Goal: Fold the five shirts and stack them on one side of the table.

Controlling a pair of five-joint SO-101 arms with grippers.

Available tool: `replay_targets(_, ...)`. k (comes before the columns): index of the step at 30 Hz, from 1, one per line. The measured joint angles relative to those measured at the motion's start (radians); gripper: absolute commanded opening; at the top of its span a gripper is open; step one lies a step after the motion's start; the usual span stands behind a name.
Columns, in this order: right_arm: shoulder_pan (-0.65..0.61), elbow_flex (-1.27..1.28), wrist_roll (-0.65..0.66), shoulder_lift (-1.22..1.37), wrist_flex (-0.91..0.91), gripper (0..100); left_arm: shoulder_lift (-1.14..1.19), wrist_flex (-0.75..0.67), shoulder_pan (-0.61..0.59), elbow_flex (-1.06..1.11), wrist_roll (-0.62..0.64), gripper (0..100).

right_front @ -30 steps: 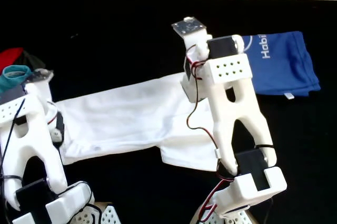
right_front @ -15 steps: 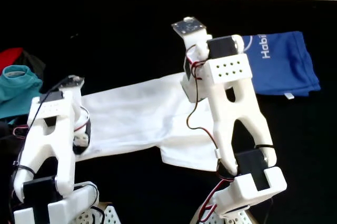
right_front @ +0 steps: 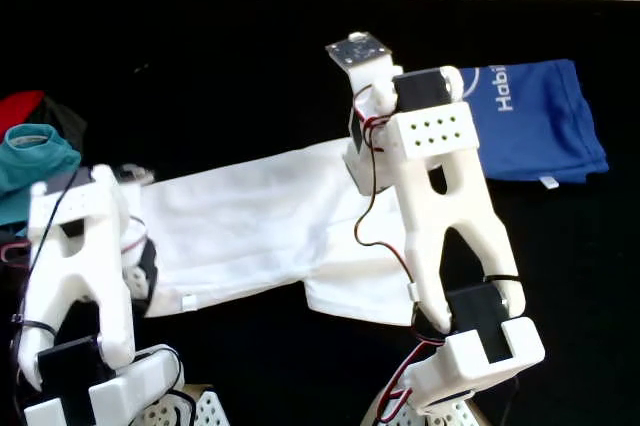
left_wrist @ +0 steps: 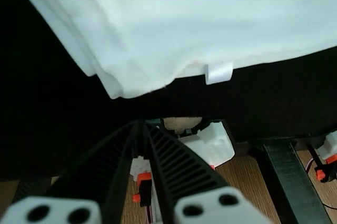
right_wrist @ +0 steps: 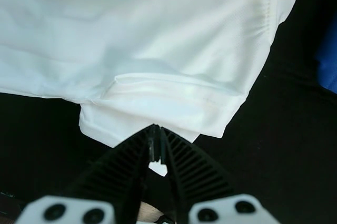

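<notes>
White shirt (right_front: 250, 221) spread across the middle of the black surface (right_front: 200, 66); left fingers (left_wrist: 105, 158) clenched, empty, just off its edge; right fingers (right_wrist: 184, 169) clenched, empty, over its hem; blue shirt (right_front: 535, 121) folded well apart.

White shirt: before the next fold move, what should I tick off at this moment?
1. White shirt lies flat as a long strip on the table: ok.
2. Right gripper is shut above the shirt's hem, with no cloth pinched: not ok.
3. Left gripper has the other end: not ok. It is shut, empty and just off the edge.
4. Stack spot: blue shirt lies folded, apart from the white one: ok.
5. Teal shirt lies apart from the white shirt: ok.
</notes>
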Motion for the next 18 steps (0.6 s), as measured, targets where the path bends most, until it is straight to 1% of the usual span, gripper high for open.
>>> replay_targets(2,0.0,0.0,0.0,0.0,0.0,1.5,0.0,-0.015,0.0,-0.061,0.026,1)
replay_targets(4,0.0,0.0,0.0,0.0,0.0,1.5,0.002,-0.078,0.0,-0.083,0.064,1)
replay_targets(7,0.0,0.0,0.0,0.0,0.0,1.5,0.002,-0.206,0.0,-0.06,0.1,1)
replay_targets(9,0.0,0.0,0.0,0.0,0.0,1.5,0.002,-0.253,0.011,-0.014,0.106,1)
replay_targets(14,0.0,0.0,0.0,0.0,0.0,1.5,0.002,-0.27,0.026,0.109,0.101,1)
replay_targets(16,0.0,0.0,0.0,0.0,0.0,1.5,0.002,-0.272,0.018,0.146,0.06,1)
replay_targets(18,0.0,0.0,0.0,0.0,0.0,1.5,0.002,-0.273,-0.02,0.167,0.028,1)
